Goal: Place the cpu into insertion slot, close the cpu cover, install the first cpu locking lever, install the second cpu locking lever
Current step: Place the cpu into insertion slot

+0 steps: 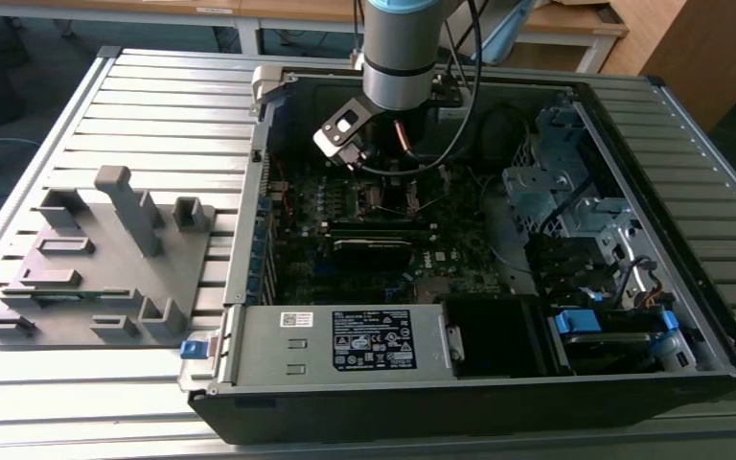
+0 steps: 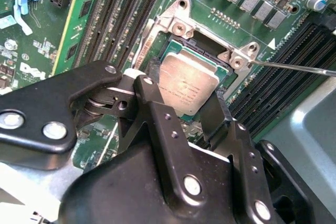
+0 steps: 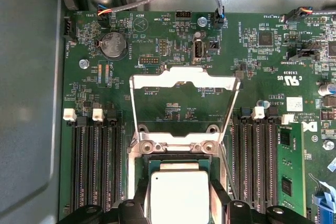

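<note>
Now | tool (image 2: 187, 92) clamps square silvery cpu (image 2: 184, 80) | at metal-rimmed insertion slot (image 2: 200, 48) | cpu cover (image 3: 152, 81) open

A grey metal table (image 1: 150, 105) with long ribs running across it holds everything. A big open computer case (image 1: 471, 393) lies flat on it and takes up the middle and the exterior view's right. Just beside the case, on the exterior view's left, lies a flat grey plastic plate (image 1: 87, 278) with blocks and one tall post (image 1: 131, 206) standing up from it.
</note>
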Motion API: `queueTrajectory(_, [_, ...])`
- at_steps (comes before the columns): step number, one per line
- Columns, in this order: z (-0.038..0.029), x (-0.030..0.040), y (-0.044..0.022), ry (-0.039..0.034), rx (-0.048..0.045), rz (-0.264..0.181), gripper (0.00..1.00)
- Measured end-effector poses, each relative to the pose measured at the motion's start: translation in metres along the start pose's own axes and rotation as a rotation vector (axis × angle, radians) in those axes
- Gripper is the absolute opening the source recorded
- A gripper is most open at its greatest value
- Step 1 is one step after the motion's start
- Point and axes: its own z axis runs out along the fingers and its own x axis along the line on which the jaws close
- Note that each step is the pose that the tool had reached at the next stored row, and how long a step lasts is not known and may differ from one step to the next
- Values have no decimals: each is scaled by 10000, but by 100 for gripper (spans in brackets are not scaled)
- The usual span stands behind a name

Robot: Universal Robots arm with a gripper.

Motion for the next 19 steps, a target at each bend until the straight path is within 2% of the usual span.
queueTrajectory(19, [36,0,-2,-9,4,77,54])
